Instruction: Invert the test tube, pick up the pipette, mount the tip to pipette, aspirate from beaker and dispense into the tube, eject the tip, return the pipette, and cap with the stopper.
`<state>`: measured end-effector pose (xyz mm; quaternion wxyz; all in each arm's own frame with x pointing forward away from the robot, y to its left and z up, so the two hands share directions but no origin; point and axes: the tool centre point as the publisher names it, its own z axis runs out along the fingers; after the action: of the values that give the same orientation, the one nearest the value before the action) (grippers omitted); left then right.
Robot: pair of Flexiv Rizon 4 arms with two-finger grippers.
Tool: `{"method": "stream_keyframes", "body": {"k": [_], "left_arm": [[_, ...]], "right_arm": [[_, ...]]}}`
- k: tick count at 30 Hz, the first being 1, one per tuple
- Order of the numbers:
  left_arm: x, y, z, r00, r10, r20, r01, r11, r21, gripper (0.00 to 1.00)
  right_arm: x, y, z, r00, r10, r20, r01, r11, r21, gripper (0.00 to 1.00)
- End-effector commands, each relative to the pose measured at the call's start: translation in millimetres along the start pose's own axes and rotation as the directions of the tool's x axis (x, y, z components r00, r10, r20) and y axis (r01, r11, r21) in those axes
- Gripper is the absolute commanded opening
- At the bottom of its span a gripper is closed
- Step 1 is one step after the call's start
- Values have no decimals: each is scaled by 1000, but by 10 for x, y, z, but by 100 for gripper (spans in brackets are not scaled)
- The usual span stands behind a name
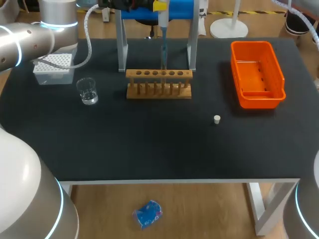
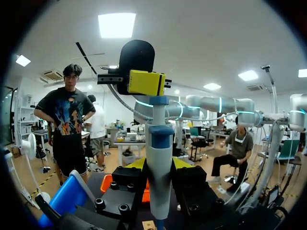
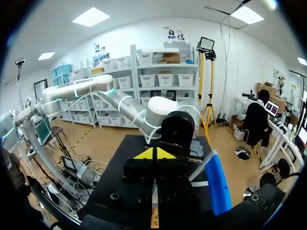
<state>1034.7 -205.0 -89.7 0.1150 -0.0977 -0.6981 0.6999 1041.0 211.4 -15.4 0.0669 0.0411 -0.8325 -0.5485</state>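
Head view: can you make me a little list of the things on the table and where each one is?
table: black
test tube rack: wooden, middle of the table toward the back
pipette: hanging upright above the rack, in my left gripper
beaker: clear glass, to the left of the rack
tip box: back left corner, behind the beaker
basket: orange, back right
stopper: small and white, alone on the table, in front of the rack and to its right
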Motion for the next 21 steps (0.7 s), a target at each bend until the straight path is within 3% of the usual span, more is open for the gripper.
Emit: {"method": "stream_keyframes", "body": {"k": [1,21], "left_arm": [[-11,-30,-3,1000,1,-2,-1,1000,1,0],[-11,-30,-3,1000,1,-2,-1,1000,1,0]], "right_arm": [[-11,-34,8,1000,3,-4,-3,1000,5,0],[24,-112,39,1000,25,-9,-25,1000,5,0]]}}
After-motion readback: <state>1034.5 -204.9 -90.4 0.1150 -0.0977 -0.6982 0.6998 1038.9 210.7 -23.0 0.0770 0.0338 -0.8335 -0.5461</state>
